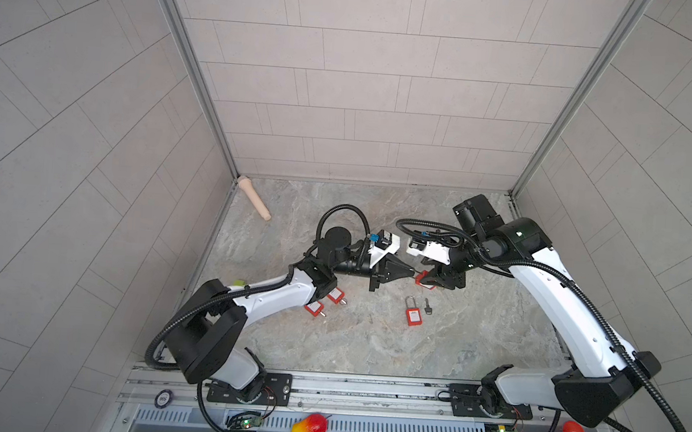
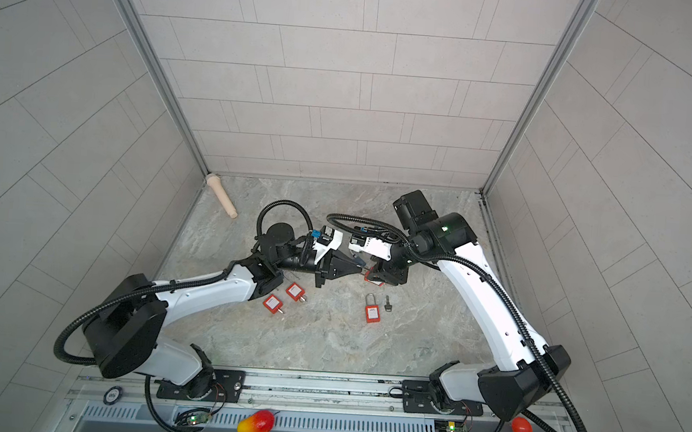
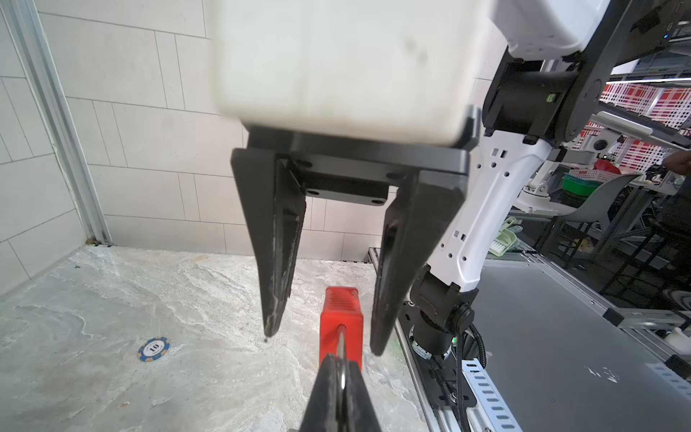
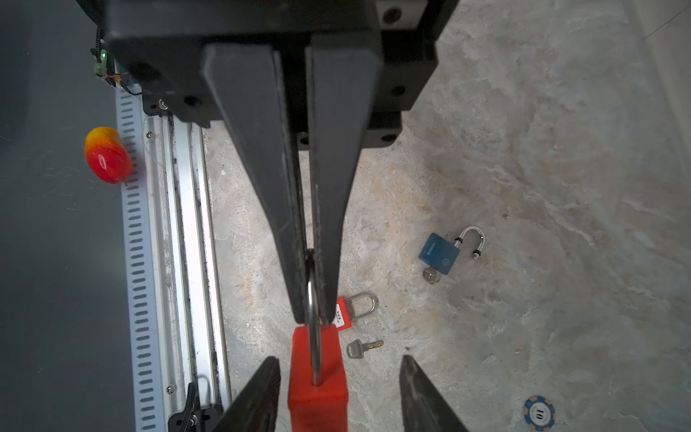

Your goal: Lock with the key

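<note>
Over the middle of the marble table [image 1: 368, 343], well apart from the walls [image 1: 385, 103], the red padlock [image 4: 318, 374] is held by its shackle [image 4: 316, 355] in the closed left gripper [image 4: 312, 318], while the right gripper [image 3: 324, 342] stands with fingers wide on either side of its body, touching neither face. Open marble spreads toward the front, where a second red padlock [image 1: 413, 315] lies with the key [image 1: 428, 306] just beside it. Only the right wrist view shows a blue padlock [image 4: 439, 254]; both wrist views catch a poker chip [image 3: 153, 348].
</note>
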